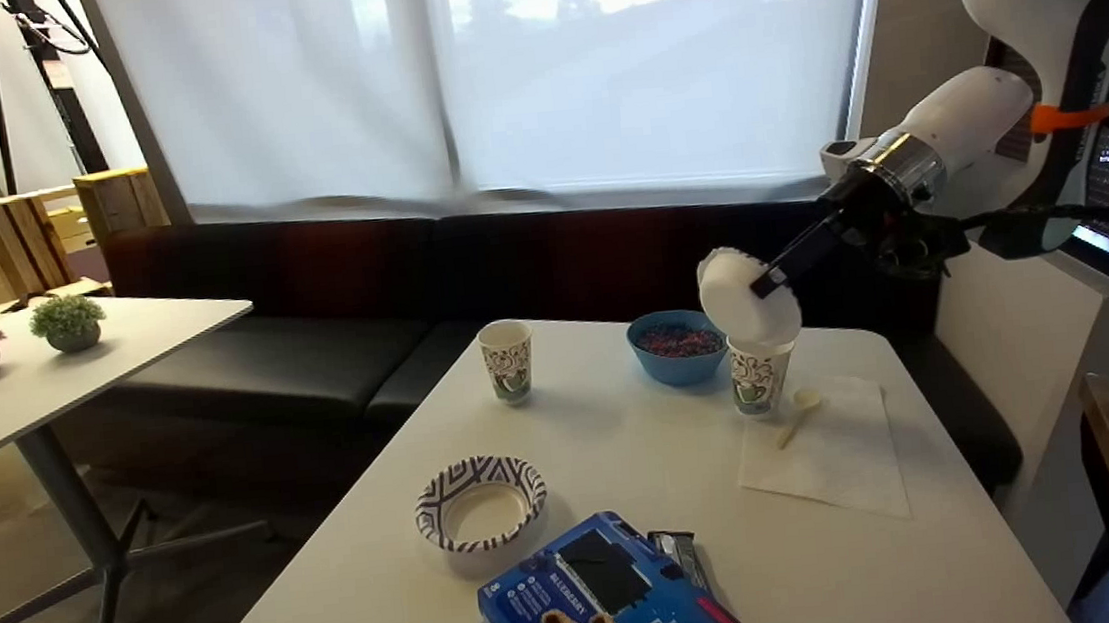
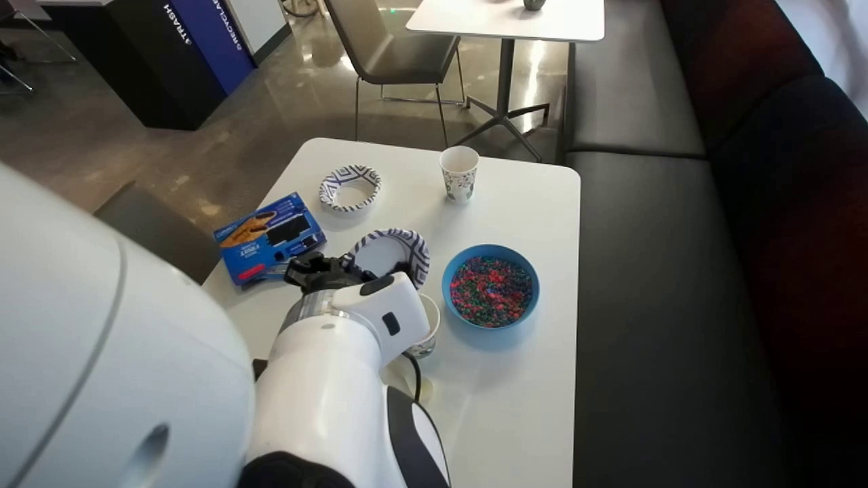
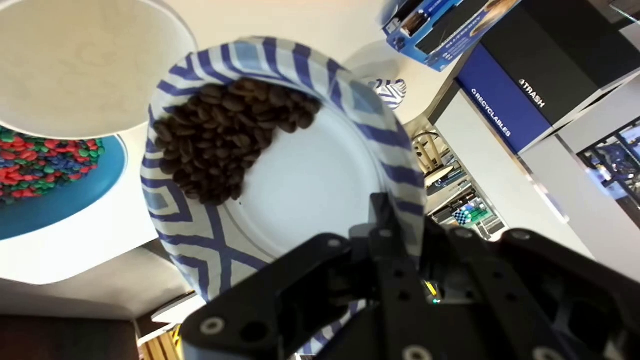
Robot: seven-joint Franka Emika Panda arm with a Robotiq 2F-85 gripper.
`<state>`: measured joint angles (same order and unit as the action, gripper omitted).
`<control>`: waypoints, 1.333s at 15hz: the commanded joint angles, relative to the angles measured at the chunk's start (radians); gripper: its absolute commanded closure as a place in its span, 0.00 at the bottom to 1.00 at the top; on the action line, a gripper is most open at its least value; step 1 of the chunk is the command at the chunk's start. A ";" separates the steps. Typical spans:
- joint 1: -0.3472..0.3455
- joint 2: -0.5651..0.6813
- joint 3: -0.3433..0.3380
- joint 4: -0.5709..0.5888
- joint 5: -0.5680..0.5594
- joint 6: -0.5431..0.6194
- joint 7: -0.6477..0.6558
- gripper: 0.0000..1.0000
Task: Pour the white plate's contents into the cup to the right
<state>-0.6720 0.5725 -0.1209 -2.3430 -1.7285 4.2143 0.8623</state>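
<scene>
Wrist view: claw (image 3: 407, 222) pinches the rim of the tilted white plate (image 3: 312, 185), dark brown beans (image 3: 225, 140) lie heaped on its side away from the claw, paper cup (image 1: 759, 384) stands below the claw.

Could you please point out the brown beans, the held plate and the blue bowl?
Brown beans (image 3: 222, 141), wrist view: heap's middle.
Held plate (image 3: 315, 175), wrist view: bare white base.
Blue bowl (image 1: 678, 372), in an exterior view: outer wall.
</scene>
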 commanded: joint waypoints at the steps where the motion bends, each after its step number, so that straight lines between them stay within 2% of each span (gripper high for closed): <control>1: 0.049 0.004 -0.051 -0.002 0.018 0.027 -0.009 0.94; 20: 0.033 0.011 -0.039 0.009 0.010 0.029 -0.003 0.94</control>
<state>-0.7020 0.5802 -0.0984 -2.3297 -1.7444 4.2143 0.8703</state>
